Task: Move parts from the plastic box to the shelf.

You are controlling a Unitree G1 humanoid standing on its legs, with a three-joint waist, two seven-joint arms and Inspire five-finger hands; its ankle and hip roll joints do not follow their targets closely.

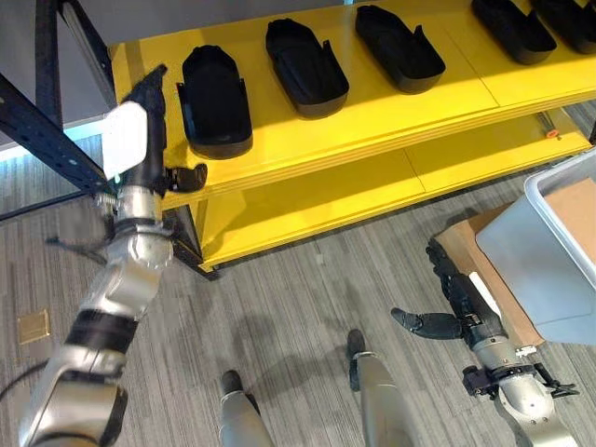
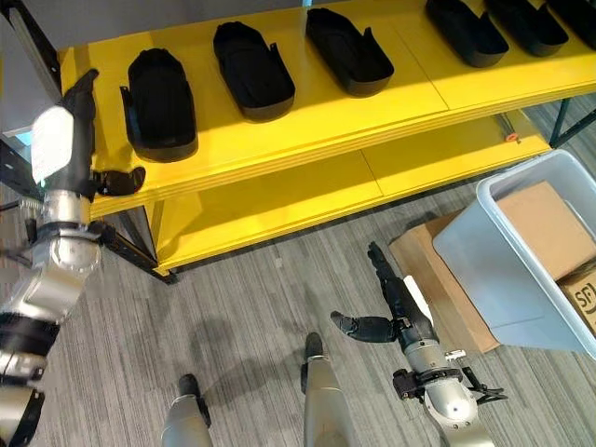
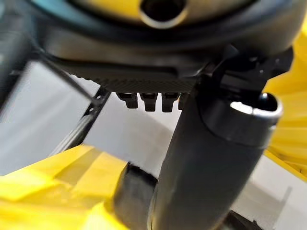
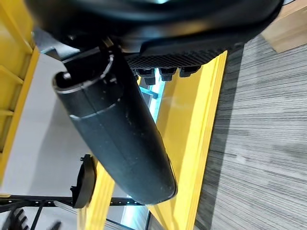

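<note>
Several black moulded parts lie in a row on the yellow shelf (image 1: 372,121); the leftmost part (image 1: 214,98) is nearest my left hand (image 1: 140,140). That hand is raised at the shelf's left end, fingers straight and thumb out towards the shelf edge, with nothing in it. Its thumb (image 3: 206,158) stands over the yellow board. My right hand (image 1: 461,289) hangs low over the floor, left of the grey plastic box (image 2: 503,251), open and empty, with its thumb (image 4: 115,134) spread. The box holds cardboard cartons (image 2: 545,223); I see no black parts in it.
A black steel post and brace (image 1: 47,121) frame the shelf's left end, close behind my left arm. A lower yellow shelf board (image 1: 326,196) sits under the top one. A cardboard (image 1: 466,251) carton stands under the box. A brass floor plate (image 1: 34,326) is at the left.
</note>
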